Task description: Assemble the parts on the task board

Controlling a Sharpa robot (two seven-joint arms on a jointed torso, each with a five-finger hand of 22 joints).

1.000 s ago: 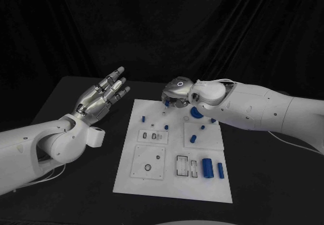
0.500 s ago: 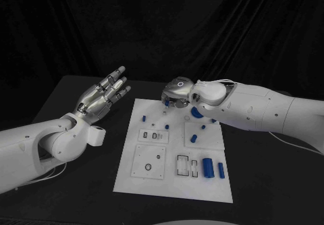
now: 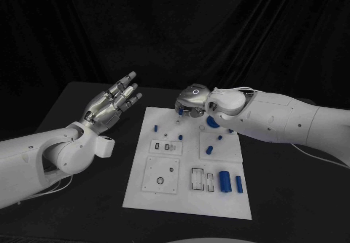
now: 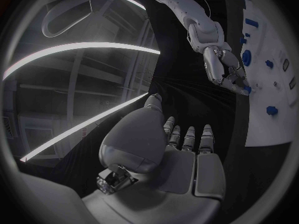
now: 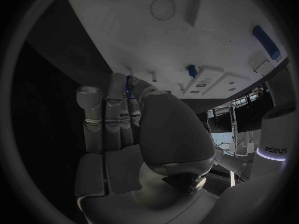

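Observation:
The white task board lies in the middle of the black table. My right hand hangs over the board's far edge with its fingers pointing down, pinching a small blue part at the fingertips just above the plate. The left wrist view shows the same hand at the board's edge. My left hand is raised to the left of the board, palm toward the board and fingers spread, holding nothing. Two blue cylinders lie near the board's front right. A large blue round piece sits beside my right wrist.
Small blue pegs stand or lie on the board's far half, two more in the right panel. Recessed panels with black-outlined slots occupy the near half. The black table surrounds the board.

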